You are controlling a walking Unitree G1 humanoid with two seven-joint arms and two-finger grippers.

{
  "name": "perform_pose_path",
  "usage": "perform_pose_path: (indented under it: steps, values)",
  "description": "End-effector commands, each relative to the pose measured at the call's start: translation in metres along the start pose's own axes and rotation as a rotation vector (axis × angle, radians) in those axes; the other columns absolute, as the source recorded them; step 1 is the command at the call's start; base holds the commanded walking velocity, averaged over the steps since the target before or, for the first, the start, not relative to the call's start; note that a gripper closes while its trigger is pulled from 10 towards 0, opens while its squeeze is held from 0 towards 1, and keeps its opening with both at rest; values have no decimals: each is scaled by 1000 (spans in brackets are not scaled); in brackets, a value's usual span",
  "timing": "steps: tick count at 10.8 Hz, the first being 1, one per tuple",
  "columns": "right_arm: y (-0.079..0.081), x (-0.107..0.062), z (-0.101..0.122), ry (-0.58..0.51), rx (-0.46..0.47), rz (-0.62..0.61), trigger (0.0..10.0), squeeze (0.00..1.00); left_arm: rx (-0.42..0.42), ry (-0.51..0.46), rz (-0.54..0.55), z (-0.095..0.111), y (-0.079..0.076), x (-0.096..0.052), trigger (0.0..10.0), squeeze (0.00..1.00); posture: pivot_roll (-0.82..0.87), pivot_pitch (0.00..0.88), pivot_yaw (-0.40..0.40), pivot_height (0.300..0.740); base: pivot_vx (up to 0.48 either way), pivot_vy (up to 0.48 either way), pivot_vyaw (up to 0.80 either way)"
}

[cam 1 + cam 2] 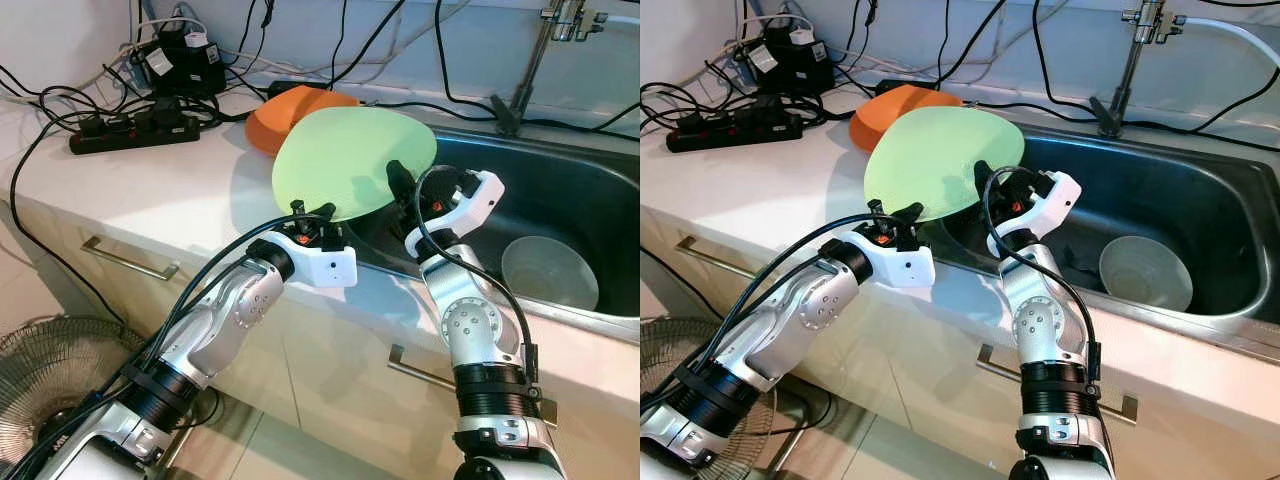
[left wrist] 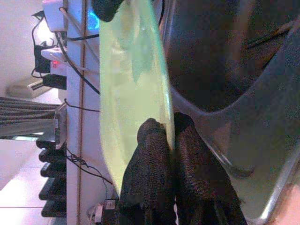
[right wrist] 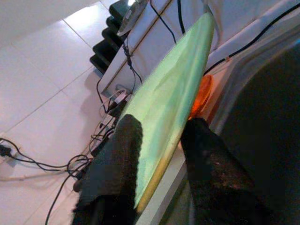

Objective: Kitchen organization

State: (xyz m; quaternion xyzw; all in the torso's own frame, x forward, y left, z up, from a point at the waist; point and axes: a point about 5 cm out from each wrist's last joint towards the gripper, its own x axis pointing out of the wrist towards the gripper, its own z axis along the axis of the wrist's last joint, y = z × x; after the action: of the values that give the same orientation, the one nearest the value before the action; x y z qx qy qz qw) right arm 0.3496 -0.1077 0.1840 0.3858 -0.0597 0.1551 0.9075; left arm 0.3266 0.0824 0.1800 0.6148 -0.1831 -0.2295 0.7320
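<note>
Power strip [image 1: 135,130]: a black strip with plugs and tangled black cables is seen at the far left of the tabletop [image 1: 130,195], near the wall.
Orange plate [image 1: 285,112]: it lies on the tabletop behind the green plate and is partly covered by it.
Green plate [image 1: 350,160]: a pale green, smooth, round, shallow plate is held tilted on edge above the tabletop's border with the sink. Its upper rim leans toward the wall and its lower rim is raised above the sink's left lip.
Left pincer [image 2: 171,140]: its two black fingers are closed on the plate's lower rim, one finger on each face, as seen in the left wrist view.
Right pincer [image 3: 159,140]: the plate's edge on the sink side is straddled, with one finger on each face. The fingers are not closed on the plate.
Sink [image 1: 590,200]: a steel basin lies to the right of the plate, with its left rim just under the plate.
Bowl [image 1: 550,272]: a grey bowl rests in the sink bottom, well apart from the plate.
Faucet [image 1: 545,50]: it stands behind the sink at the far right.
Open room: bare tabletop lies in front of the power strip, left of the plate. The sink floor between plate and bowl is largely free.
</note>
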Motion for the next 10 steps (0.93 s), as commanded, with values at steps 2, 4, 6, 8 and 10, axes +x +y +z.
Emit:
perform_pose_path:
  steps: [2,4,6,8,10]
  values:
    - [2,2,1,-3,5,6,0,0,28,-26,46,4,13,1,10000,0,158,0,78,740,0,0,0]
    - [2,2,1,-2,9,8,0,0,29,-26,47,4,13,2,10000,0,158,0,77,740,0,0,0]
    - [2,2,2,-6,20,4,0,0,21,-27,52,4,13,2,10000,1000,157,0,76,740,0,0,0]
    - [2,1,2,-11,30,-1,0,0,17,-28,55,4,14,2,10000,1000,156,0,76,740,0,0,0]
    - [0,2,5,-28,38,-17,0,0,16,-32,61,4,15,2,10000,1000,156,0,76,740,0,0,0]
